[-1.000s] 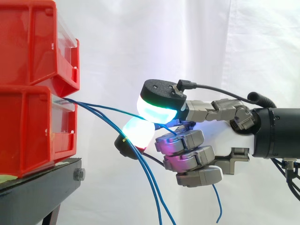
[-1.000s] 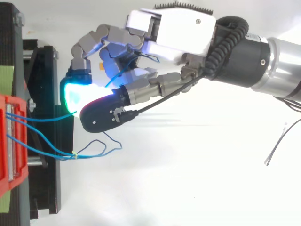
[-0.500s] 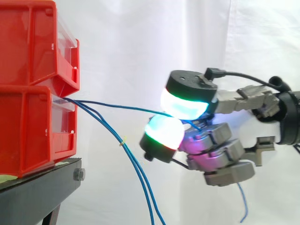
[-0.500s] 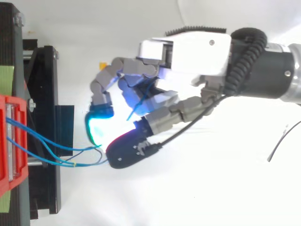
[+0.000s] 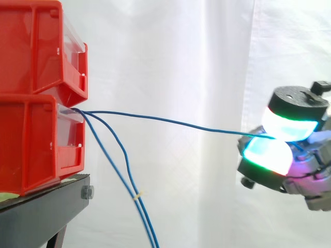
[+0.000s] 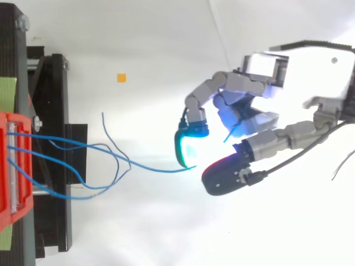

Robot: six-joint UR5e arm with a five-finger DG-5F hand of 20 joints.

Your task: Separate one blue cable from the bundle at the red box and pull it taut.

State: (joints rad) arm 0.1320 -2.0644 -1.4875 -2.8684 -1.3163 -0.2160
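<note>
One blue cable runs out from the front of the lower red bin in a nearly straight line, sloping gently down across open air to the hand well off to the right. It looks thin and close to taut, with only a slight bow. From above, its last stretch curves into the glowing pads.

The other blue cables leave the same spot on the bin and hang slack, dropping below the stand's edge, tied together by a small yellow tie. From above they loop loosely near the black stand. A second red bin sits stacked on the first, with the white curtain behind. Nothing lies across the stretched cable.

Two fingertips are pressed together, one above the other, pinching the cable between them; the remaining fingers are curled in beneath.
</note>
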